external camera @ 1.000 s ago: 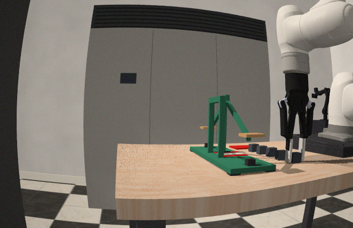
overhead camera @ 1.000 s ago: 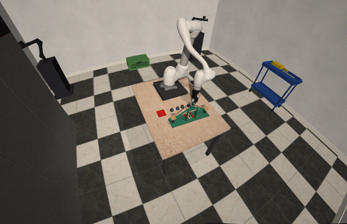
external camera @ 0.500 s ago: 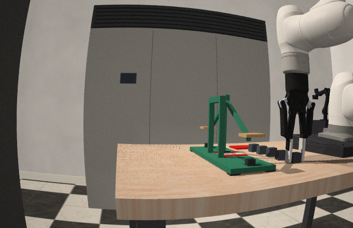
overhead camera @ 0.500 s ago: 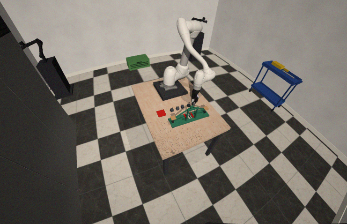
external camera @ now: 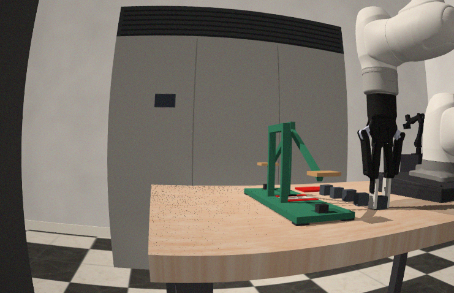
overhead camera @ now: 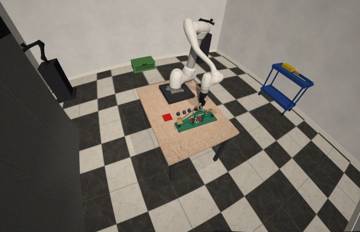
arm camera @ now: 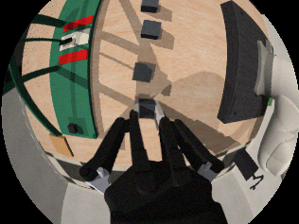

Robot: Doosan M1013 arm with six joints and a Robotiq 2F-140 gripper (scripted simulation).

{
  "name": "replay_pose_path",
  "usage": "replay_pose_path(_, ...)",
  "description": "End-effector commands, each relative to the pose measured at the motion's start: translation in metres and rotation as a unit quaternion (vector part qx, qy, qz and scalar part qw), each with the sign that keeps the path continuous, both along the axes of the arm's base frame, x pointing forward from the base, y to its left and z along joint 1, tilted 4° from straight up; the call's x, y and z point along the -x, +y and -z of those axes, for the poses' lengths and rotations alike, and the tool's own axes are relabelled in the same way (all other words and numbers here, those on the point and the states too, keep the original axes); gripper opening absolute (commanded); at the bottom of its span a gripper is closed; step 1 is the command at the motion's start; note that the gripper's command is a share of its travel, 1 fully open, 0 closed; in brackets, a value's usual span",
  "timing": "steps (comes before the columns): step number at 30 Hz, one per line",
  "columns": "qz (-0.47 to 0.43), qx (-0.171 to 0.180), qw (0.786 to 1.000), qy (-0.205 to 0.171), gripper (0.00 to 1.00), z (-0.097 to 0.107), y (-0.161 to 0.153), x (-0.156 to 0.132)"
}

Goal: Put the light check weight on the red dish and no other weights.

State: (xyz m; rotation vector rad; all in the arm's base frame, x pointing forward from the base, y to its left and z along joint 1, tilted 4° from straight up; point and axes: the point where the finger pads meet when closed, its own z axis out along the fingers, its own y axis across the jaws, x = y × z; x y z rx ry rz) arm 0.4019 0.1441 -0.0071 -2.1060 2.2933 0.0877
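Observation:
Several dark grey cube weights stand in a row on the table. My gripper [overhead camera: 201, 106] [external camera: 381, 203] [arm camera: 146, 106] points down at the row's end nearest the exterior camera, shut on the end weight [arm camera: 147, 108], a pad against each side; that weight stands at table level. The neighbouring weight [external camera: 361, 198] [arm camera: 143, 72] stands apart from it. The red dish [overhead camera: 167, 117] [external camera: 306, 189] lies flat beyond the row's other end, with nothing on it. The green rocker balance [overhead camera: 185, 127] [external camera: 293, 211] [arm camera: 59, 94] has bare pans [overhead camera: 180, 122] [external camera: 323, 173]. Its pointer [arm camera: 67, 41] is over the white field.
The balance stands alongside the row, and its near pan [arm camera: 61, 145] is raised close to my gripper's side. Small black blocks [external camera: 321, 208] [arm camera: 72, 128] sit on its base ends. The arm's black base plate [overhead camera: 177, 93] [arm camera: 238, 65] is on the row's other side.

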Motion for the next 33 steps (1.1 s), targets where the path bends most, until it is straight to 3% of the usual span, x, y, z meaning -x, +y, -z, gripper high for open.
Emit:
replay_pose_path(1, -0.002, -0.002, 1.000, 0.001, 0.24, 0.0017, 0.0031, 0.0029)
replay_pose_path(33, -0.002, -0.002, 1.000, 0.001, 0.24, -0.0024, 0.0029, 0.0028)
